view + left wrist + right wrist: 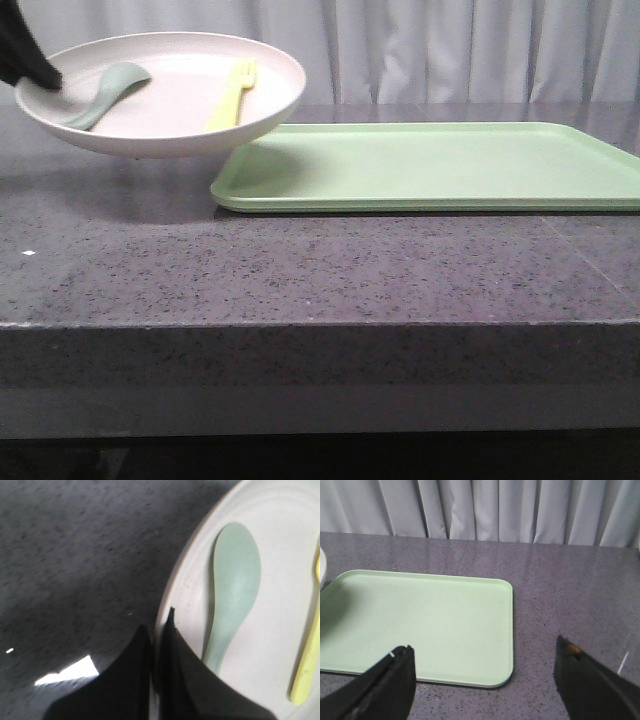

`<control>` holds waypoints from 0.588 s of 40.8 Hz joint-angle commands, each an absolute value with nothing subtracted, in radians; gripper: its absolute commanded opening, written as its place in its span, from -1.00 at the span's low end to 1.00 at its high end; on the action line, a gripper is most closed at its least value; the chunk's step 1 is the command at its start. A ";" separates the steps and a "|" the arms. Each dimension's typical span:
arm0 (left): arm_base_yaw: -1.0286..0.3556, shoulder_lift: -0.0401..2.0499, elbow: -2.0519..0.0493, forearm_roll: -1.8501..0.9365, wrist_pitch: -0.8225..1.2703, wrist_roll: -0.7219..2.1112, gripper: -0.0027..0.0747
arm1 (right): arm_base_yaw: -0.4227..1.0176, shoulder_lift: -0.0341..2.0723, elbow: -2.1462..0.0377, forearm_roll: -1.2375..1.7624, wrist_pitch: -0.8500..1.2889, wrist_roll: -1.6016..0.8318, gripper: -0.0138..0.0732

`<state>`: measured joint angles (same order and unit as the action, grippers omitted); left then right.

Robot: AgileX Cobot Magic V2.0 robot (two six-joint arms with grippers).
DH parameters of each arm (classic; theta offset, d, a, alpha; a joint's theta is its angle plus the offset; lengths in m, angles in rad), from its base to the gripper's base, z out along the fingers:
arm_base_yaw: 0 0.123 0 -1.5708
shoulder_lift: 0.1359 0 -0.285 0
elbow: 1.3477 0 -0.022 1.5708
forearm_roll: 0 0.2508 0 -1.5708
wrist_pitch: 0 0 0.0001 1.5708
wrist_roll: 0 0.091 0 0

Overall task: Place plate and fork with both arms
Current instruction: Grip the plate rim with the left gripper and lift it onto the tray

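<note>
Front view: left pincer (40, 75) clamps the plate (165, 95) rim, lifted at the surface's far-left edge, so keep it level or the fork (232, 97) slides; right pincer (482, 672) gapes wide.

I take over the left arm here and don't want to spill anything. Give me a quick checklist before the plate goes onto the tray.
1. Left hand clamped on the plate rim: ok, fingers pinch the rim.
2. Plate clear of the table: ok, it is lifted and tilted.
3. Fork inside the plate: ok, though the tilt might let it slide.
4. Spoon inside the plate: ok, lying beside the fork.
5. Tray free to receive the plate: ok, nothing on it.
6. Right hand out of the way: ok, open, in front of the tray's near edge.
</note>
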<state>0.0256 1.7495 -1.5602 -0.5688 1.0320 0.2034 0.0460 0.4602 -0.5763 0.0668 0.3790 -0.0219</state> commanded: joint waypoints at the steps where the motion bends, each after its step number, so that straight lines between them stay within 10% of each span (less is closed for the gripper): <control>1: -0.051 1.718 -1.620 -0.647 0.937 0.151 -0.98 | 0.049 0.473 -0.614 0.068 0.305 -0.028 0.68; 24: -0.350 2.123 -2.178 -0.550 1.139 -0.136 -0.98 | 0.049 0.473 -0.614 0.068 0.305 -0.028 0.68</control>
